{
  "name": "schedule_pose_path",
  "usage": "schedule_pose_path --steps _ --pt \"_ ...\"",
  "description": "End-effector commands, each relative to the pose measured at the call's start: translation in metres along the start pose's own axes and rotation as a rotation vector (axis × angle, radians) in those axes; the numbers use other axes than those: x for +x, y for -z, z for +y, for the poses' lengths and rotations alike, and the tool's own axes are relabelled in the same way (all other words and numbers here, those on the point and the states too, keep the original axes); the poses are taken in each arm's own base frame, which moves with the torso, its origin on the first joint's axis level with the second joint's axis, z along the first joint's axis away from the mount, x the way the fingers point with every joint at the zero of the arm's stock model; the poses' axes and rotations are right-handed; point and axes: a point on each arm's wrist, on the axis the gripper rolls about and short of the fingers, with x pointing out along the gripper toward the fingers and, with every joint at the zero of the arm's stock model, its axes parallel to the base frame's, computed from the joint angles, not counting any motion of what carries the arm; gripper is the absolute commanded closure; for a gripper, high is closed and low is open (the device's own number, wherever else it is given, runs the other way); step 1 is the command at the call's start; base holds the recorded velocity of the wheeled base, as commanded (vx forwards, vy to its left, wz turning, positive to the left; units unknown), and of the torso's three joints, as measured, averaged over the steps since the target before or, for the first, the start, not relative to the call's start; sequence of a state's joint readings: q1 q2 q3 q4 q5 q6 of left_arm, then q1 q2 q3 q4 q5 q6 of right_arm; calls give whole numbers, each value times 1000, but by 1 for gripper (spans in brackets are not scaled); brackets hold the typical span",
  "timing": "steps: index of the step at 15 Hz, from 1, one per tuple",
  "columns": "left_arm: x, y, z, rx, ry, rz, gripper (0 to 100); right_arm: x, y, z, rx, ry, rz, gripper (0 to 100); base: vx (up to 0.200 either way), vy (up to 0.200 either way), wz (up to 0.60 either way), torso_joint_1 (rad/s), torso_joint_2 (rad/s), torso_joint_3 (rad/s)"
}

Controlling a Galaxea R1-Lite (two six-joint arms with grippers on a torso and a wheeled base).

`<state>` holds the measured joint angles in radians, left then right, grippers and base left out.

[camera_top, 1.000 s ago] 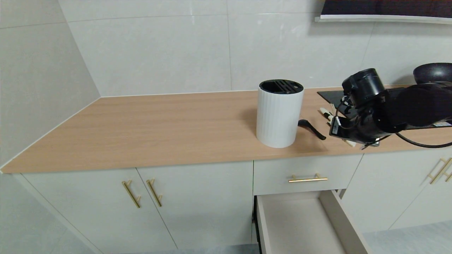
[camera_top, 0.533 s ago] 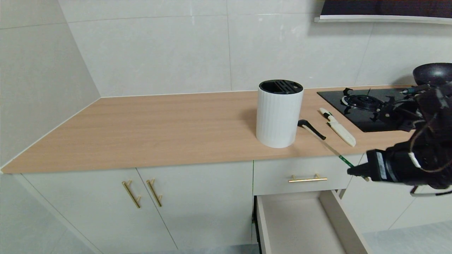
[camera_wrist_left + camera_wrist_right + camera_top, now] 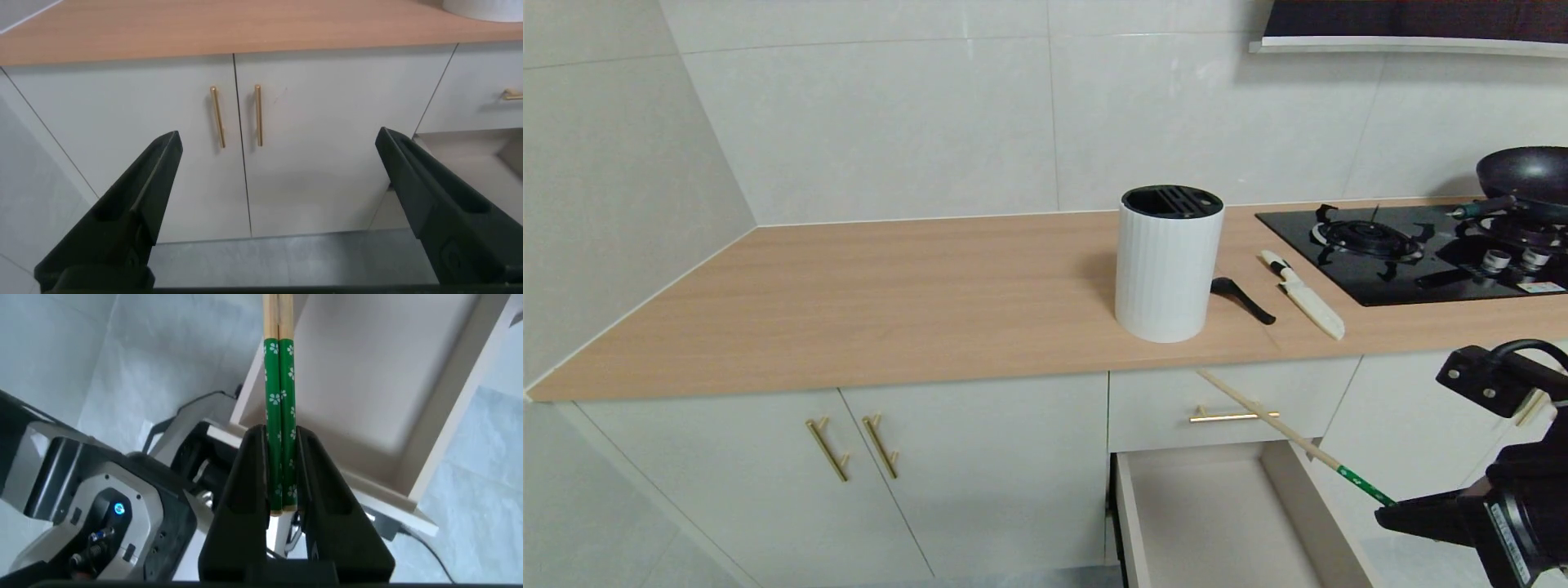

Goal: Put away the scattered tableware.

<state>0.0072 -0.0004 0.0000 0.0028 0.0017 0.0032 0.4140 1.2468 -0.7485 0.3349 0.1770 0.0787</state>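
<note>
Chopsticks (image 3: 1282, 433): pair, pale wood with green patterned ends, clamped side by side in right gripper (image 3: 1390, 513) at lower right of head frame. Green ends pinched between fingers (image 3: 245, 482); pale tips slanting up and left across front of shut upper drawer (image 3: 1160, 400), over its gold handle (image 3: 1223, 416), ending just under counter (image 3: 890, 294) edge, right of centre. Seen from right wrist, shafts out over pulled-out lower drawer (image 3: 392, 392), at bottom centre-right in head frame. On wood-toned counter, right of centre: white ribbed holder (image 3: 1170, 261), upright, black slotted top. Black spoon (image 3: 1241, 299) lying just beside holder on its right; contact between them not discernible. White knife (image 3: 1303, 296) lying further right, apart from spoon, near stove (image 3: 1388, 253). Black pan (image 3: 1527, 173) on far burner, upper right edge. Left gripper (image 3: 278, 143): jaws wide apart, facing two cabinet doors (image 3: 327, 155).
</note>
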Motion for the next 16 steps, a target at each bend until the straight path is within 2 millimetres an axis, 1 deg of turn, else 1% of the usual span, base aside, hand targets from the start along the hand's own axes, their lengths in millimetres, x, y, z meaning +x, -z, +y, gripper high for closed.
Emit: schedule_pose_path --steps 1,3,5,8,10,12,16 --pt "0 0 0 0 0 1 0 16 1 -2 3 -1 71 100 0 0 0 0 0 0" --pt "0 0 0 0 0 1 0 31 2 -1 1 -4 135 100 0 0 0 -53 126 72" --pt "0 0 0 0 0 1 0 41 3 -1 -1 -6 179 100 0 0 0 -161 398 224" --pt "0 0 0 0 0 1 0 50 6 2 -14 -15 221 100 0 0 0 -198 479 279" --pt "0 0 0 0 0 1 0 58 9 2 -20 -17 218 100 0 0 0 -202 491 286" --pt "0 0 0 0 0 1 0 70 12 0 -22 -17 204 100 0 0 0 -193 483 290" --pt "0 0 0 0 0 1 0 76 12 -1 -19 -15 204 100 0 0 0 -179 467 295"
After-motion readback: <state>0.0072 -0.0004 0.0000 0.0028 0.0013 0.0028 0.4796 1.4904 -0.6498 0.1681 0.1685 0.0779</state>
